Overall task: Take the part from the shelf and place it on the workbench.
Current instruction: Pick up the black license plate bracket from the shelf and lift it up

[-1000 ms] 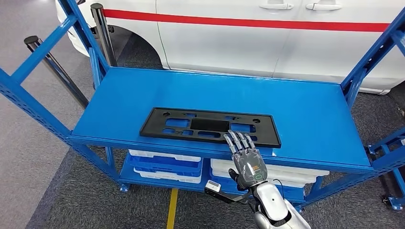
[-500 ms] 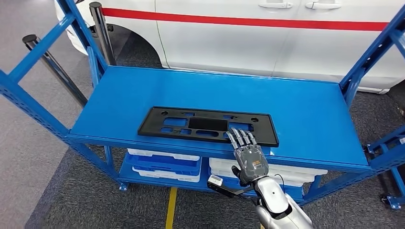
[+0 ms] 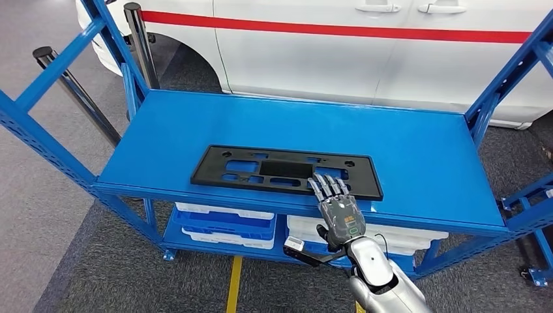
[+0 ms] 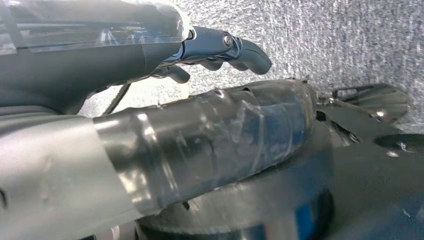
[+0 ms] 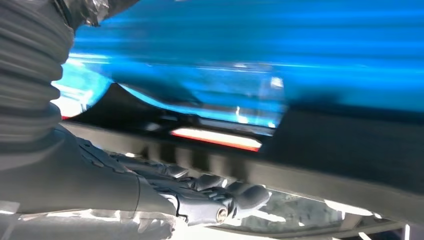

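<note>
Behind the rack, a white car body with a red stripe [image 3: 339, 29] fills the background; grey carpet covers the floor, with a yellow floor line [image 3: 235, 287] running under the rack's front edge.

Far left: two black round-topped posts [image 3: 75, 91] stand beside the blue steel shelf rack [image 3: 417, 140], just outside its left uprights.

Top shelf, left of centre to centre: flat black rectangular plastic part with cut-out slots [image 3: 261, 169] lies flat on the blue deck, close to the front edge, long side parallel to that edge.

Lower tier: white and blue stacked plastic trays [image 3: 225, 225] sit under the part.

Right of centre: robot's right hand [image 3: 338, 208] reaches up from below, back of hand facing upward, fingers [image 3: 328, 186] extended and lying close together over the part's near right edge. Fingertips overlap the black frame. Right wrist view, blurred: dark fingers [image 5: 215, 192] are extended at the part's edge. Whether the hand actually has the part clamped — cannot tell.

Left hand [image 4: 150, 125]: wrist view has it over grey carpet, fingers [image 4: 240, 50] slightly curled, nothing between them.
</note>
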Controlling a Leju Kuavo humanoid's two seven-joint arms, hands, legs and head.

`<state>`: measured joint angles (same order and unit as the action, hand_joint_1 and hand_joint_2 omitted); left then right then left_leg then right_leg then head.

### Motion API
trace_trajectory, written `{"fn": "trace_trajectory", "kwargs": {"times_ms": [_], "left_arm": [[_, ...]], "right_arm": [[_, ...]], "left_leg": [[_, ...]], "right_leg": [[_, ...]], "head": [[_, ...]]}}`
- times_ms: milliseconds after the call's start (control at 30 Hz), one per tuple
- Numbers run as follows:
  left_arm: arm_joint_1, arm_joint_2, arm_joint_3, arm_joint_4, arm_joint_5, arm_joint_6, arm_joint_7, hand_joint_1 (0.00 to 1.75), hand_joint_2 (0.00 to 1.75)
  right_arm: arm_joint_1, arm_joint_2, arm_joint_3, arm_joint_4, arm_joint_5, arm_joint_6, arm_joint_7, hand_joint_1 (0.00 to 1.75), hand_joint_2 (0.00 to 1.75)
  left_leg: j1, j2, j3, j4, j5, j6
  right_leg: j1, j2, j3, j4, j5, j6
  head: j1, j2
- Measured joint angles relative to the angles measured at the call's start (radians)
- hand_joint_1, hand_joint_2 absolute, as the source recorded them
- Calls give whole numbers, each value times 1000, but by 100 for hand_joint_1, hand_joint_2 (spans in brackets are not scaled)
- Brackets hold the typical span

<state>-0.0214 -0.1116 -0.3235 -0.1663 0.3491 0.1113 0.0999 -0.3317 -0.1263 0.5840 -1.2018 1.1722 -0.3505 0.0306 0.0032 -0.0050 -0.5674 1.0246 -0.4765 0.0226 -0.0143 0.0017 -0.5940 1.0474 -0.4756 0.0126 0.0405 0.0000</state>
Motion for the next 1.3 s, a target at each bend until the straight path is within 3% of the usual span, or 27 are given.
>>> {"fn": "trace_trajectory", "kwargs": {"times_ms": [100,167,233,267,300,333,400,467,567,633,733,767,800,833,900,967,1067,1133,1233,1267,1300], "left_arm": [[0,0,0,0,2,-1,0,0,0],[0,0,0,0,3,-1,0,0,0],[0,0,1,0,4,-3,0,0,0],[0,1,1,0,5,-4,0,0,0],[0,1,1,0,5,-5,1,0,0],[1,1,1,0,6,-6,1,0,0],[1,2,2,0,7,-9,2,0,0],[1,2,2,0,10,-12,2,0,0],[0,3,2,0,13,-14,2,0,0],[0,2,2,0,14,-16,2,0,0],[1,2,2,0,15,-22,2,0,0],[1,2,2,0,15,-25,3,0,0],[1,2,2,0,15,-28,5,0,0],[1,2,2,0,15,-31,7,0,0],[1,2,2,0,15,-33,11,0,0],[0,2,2,0,16,-34,13,0,0],[-1,2,2,0,18,-34,17,0,0],[-1,2,2,0,20,-34,18,0,0],[-1,2,2,0,22,-34,22,0,0],[-1,2,2,0,22,-34,23,0,0],[-1,2,2,0,23,-34,24,0,0]], "right_arm": [[-5,-1,0,3,-6,0,-2,0,175],[-12,-1,0,5,-9,2,-3,0,175],[-19,-1,0,11,-13,6,-5,0,175],[-22,-1,0,15,-16,9,-7,0,175],[-27,-1,0,20,-20,13,-9,0,175],[-32,-1,0,25,-23,15,-11,0,175],[-44,-1,0,32,-30,19,-16,0,175],[-58,0,0,41,-37,21,-20,0,175],[-72,0,0,53,-43,26,-22,0,175],[-86,-1,0,62,-47,31,-23,0,175],[-103,-1,0,87,-50,35,-27,0,175],[-106,-1,0,97,-51,34,-29,0,175],[-109,0,0,106,-52,32,-31,0,175],[-112,0,0,115,-52,30,-33,0,175],[-122,0,0,126,-52,25,-34,0,175],[-129,2,0,134,-52,21,-37,0,175],[-135,8,0,143,-51,18,-40,0,175],[-140,13,0,149,-50,18,-40,0,175],[-147,19,0,158,-48,18,-40,0,175],[-148,20,0,162,-47,18,-40,0,175],[-150,21,0,165,-46,18,-40,0,175]], "left_leg": [[4,0,-6,17,-16,-16],[7,1,-46,105,-70,-26],[8,1,-107,237,-127,-31],[8,1,-127,277,-135,-31],[8,1,-128,279,-122,-30],[8,1,-111,241,-93,-27],[6,1,-46,101,-24,-17],[1,0,-7,11,4,-8],[0,-1,-3,-8,9,4],[5,2,2,-21,18,15],[5,5,3,-26,22,22],[5,5,2,-25,21,23],[5,4,2,-23,20,23],[5,2,2,-20,19,23],[4,0,2,-12,13,19],[1,0,-2,-4,8,11],[-1,-1,-5,-4,7,-4],[1,-1,-18,25,-16,-15],[6,-1,-95,193,-107,-27],[7,-1,-119,246,-126,-30],[9,0,-128,269,-127,-32]], "right_leg": [[-2,0,1,-6,5,-19],[-3,-2,1,-9,8,-28],[-1,-3,0,-9,8,-31],[0,-4,0,-9,7,-31],[1,-3,1,-8,7,-32],[1,-2,2,-8,7,-32],[2,0,5,-8,6,-30],[4,1,2,-7,7,-22],[4,0,1,-11,10,-5],[5,0,-13,24,-17,4],[3,0,-94,197,-104,11],[2,-1,-116,243,-116,12],[1,-1,-122,255,-108,13],[0,-1,-110,228,-83,13],[0,-1,-47,99,-18,9],[4,-1,-6,8,10,2],[7,-1,-3,-9,12,-12],[2,-5,-1,-15,17,-25],[0,-12,-6,-18,21,-35],[0,-14,-7,-18,22,-35],[0,-14,-8,-17,22,-35]], "head": [[0,0],[-1,0],[-1,0],[-1,0],[-1,0],[-1,0],[-1,0],[0,0],[0,0],[0,0],[1,0],[1,0],[1,0],[1,0],[1,0],[1,0],[1,0],[0,0],[-1,0],[-1,0],[-1,0]]}}
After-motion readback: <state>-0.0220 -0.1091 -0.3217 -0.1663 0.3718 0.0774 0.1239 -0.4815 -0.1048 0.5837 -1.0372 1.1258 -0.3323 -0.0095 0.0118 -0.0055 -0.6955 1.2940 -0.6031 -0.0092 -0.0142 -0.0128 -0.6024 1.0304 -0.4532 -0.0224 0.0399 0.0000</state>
